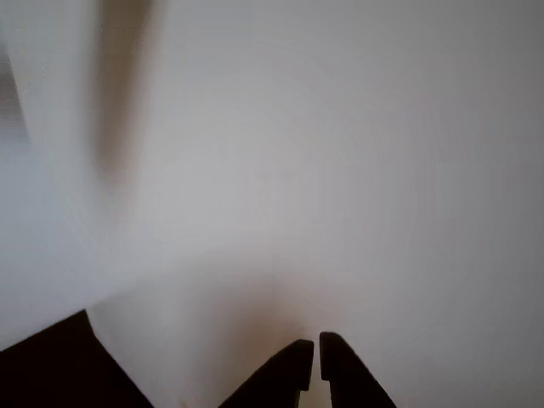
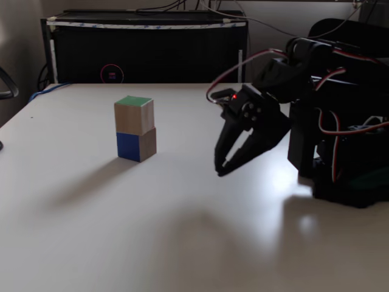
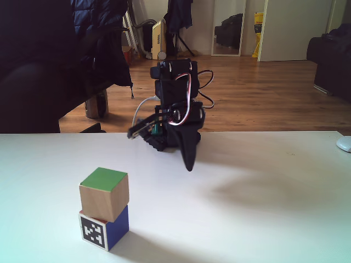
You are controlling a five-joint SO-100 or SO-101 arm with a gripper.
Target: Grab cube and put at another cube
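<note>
Well, my gripper (image 2: 223,168) hangs above the white table (image 2: 182,231) with its jaws closed and nothing between them. In a fixed view the wooden cube (image 2: 134,114), green face up, sits stacked on the blue-sided cube (image 2: 136,145) with the pixel marker, off ahead to my right and well apart from me.

My arm (image 2: 316,79) folded low over its base, red and white wires looping along it, wrist pitched down, gripper (image 2: 222,168) pointing at the tabletop (image 2: 182,243) without touching it, jaws closed, holding nothing
</note>
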